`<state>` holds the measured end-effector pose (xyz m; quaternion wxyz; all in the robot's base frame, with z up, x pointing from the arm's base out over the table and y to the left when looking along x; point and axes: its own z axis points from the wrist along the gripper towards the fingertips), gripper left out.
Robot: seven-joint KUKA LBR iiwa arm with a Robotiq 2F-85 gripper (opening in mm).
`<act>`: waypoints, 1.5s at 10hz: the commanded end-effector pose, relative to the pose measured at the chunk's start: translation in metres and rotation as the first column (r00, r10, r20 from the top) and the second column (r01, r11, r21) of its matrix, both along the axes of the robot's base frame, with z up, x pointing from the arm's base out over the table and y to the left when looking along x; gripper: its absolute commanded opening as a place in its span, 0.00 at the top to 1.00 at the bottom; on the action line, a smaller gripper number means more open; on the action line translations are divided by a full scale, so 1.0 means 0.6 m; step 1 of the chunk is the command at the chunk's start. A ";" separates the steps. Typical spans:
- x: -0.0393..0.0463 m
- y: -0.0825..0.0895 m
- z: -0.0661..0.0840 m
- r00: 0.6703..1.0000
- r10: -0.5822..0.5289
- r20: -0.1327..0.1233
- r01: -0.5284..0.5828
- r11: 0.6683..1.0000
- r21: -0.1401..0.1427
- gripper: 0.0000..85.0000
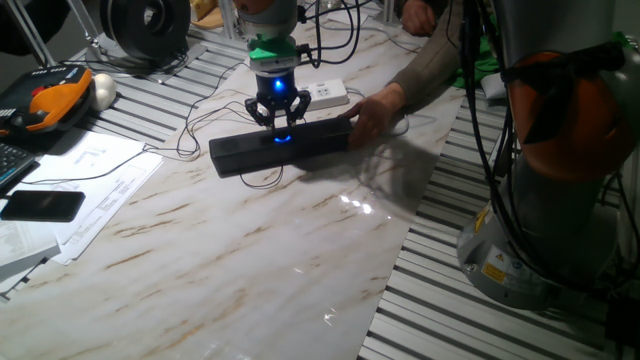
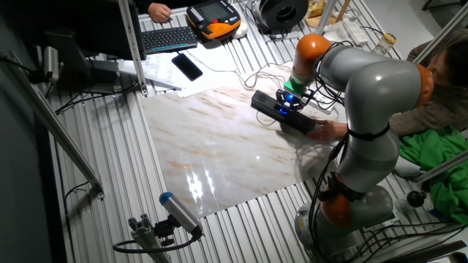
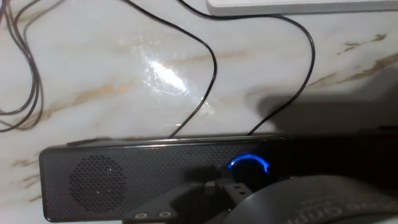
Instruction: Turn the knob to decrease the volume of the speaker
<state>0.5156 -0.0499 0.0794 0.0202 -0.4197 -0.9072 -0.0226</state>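
The speaker (image 1: pixel 285 148) is a long black bar lying across the marble table top. It also shows in the other fixed view (image 2: pixel 287 115) and the hand view (image 3: pixel 137 174). The knob (image 3: pixel 249 165) glows as a blue ring at its middle; its lower half is hidden by my hand. It also glows blue in both fixed views (image 1: pixel 281 136) (image 2: pixel 284 110). My gripper (image 1: pixel 281 126) points straight down on the knob, its fingers closed around it. The gripper also shows in the other fixed view (image 2: pixel 287 104).
A person's hand (image 1: pixel 375 113) holds the speaker's right end. A white power strip (image 1: pixel 325 95) lies just behind the speaker, with thin cables (image 3: pixel 211 68) looping around it. A black phone (image 1: pixel 40 205), papers and an orange pendant (image 1: pixel 55 100) lie at the left.
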 end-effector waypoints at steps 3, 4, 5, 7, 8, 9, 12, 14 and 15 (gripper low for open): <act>0.000 -0.001 -0.001 0.999 0.055 0.001 -0.055 0.998 0.001 1.00; 0.000 -0.001 -0.001 0.997 0.082 0.003 -0.082 0.997 -0.001 1.00; 0.000 -0.001 -0.001 0.992 0.124 0.001 -0.124 0.992 -0.006 1.00; 0.000 0.000 -0.001 0.982 0.187 0.002 -0.187 0.982 -0.013 1.00; 0.000 0.000 -0.001 0.975 0.223 0.001 -0.223 0.975 -0.013 1.00; 0.000 0.000 -0.001 0.964 0.266 0.003 -0.266 0.964 -0.013 1.00; -0.002 0.003 0.001 0.917 0.399 0.013 -0.399 0.917 -0.019 1.00; -0.001 0.003 0.001 0.890 0.456 0.016 -0.455 0.890 -0.019 1.00; -0.001 0.003 0.001 0.874 0.485 0.018 -0.485 0.874 -0.020 1.00</act>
